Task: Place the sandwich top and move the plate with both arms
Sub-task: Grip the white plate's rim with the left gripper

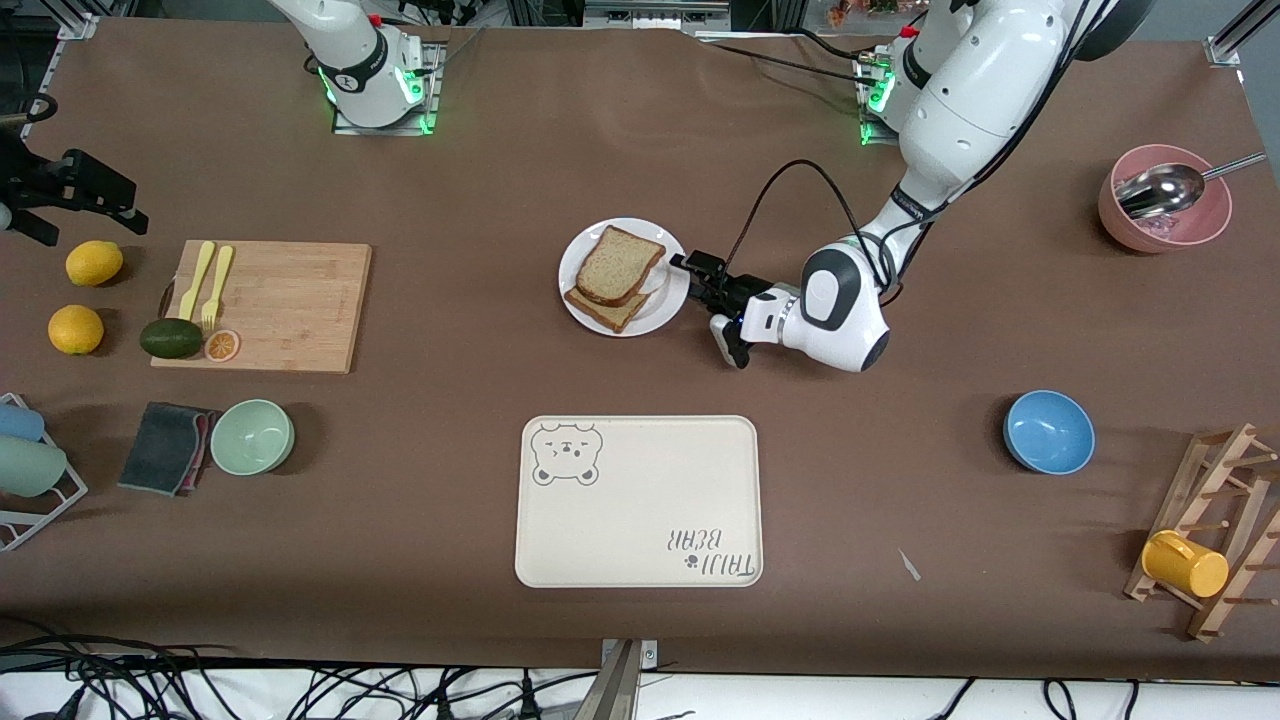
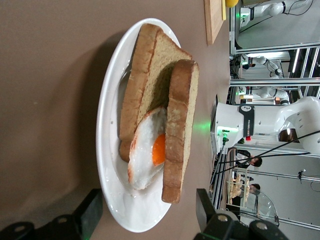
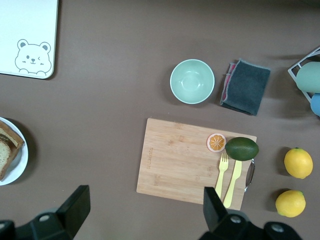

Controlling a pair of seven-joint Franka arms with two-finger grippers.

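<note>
The white plate (image 1: 672, 303) sits mid-table, farther from the front camera than the bear tray. On it the sandwich top (image 1: 618, 264), a speckled brown slice, rests tilted over a fried egg (image 2: 147, 150) and a lower slice (image 2: 142, 85). In the left wrist view the sandwich top (image 2: 180, 125) stands apart from both fingers. My left gripper (image 1: 708, 308) is open at the plate's edge toward the left arm's end, with the plate rim (image 2: 107, 150) between its fingers (image 2: 92, 212), and it holds nothing. My right gripper (image 3: 145, 200) is open and empty, high over the table beside the cutting board (image 3: 175, 160).
A cream bear tray (image 1: 640, 520) lies nearer the front camera than the plate. A blue bowl (image 1: 1048, 432), pink bowl with spoon (image 1: 1165, 205) and mug rack (image 1: 1215, 530) stand toward the left arm's end. The green bowl (image 1: 252, 436), cloth (image 1: 165, 447) and lemons (image 1: 92, 263) are toward the right arm's end.
</note>
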